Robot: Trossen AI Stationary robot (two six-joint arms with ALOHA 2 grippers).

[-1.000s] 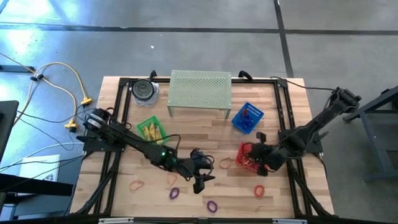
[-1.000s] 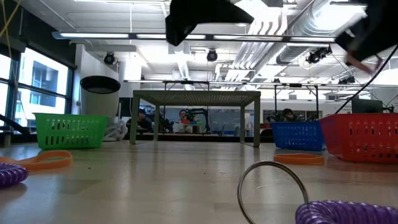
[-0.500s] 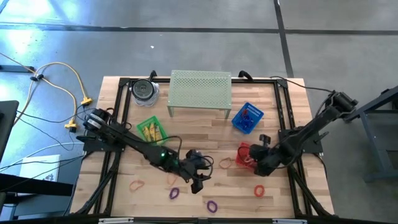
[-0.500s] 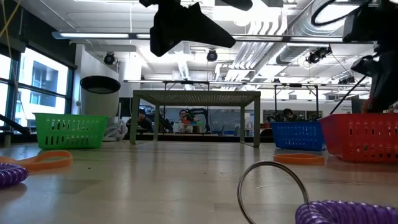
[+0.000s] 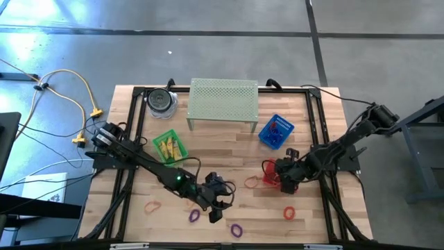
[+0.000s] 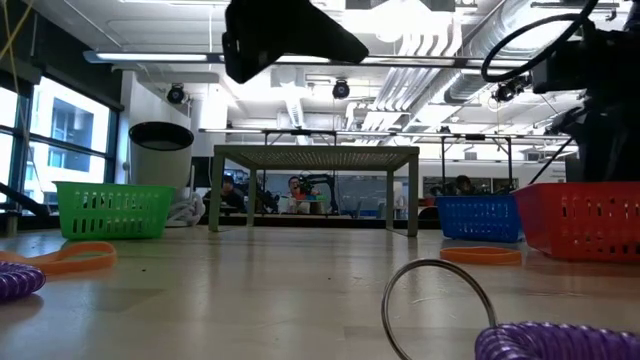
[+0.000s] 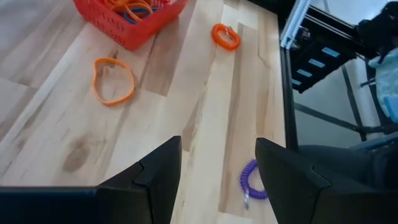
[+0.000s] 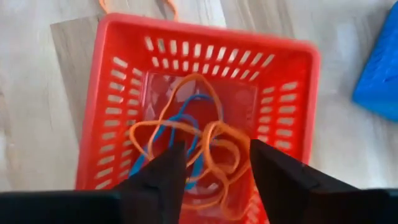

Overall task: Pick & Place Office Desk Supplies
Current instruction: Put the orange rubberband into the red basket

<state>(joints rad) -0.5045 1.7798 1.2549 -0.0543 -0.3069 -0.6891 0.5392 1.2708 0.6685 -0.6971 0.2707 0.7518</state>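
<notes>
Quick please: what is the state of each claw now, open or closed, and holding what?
Left claw: open, empty, above the wooden table.
Right claw: open, empty, over the red perforated plastic basket.

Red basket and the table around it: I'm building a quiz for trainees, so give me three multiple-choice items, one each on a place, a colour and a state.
1. Where does the right gripper hover?
A. over the red basket
B. over the green basket
C. beside the jar

2. What colour is the coiled loop near the left gripper?
A. yellow
B. purple
C. green

3. How does the right gripper stand?
A. shut on a band
B. open, holding nothing
C. out of view

Answers:
A, the right wrist view looks straight down into the red basket.
B, the left wrist view shows it purple.
B, its fingers stand apart above the bands.
</notes>
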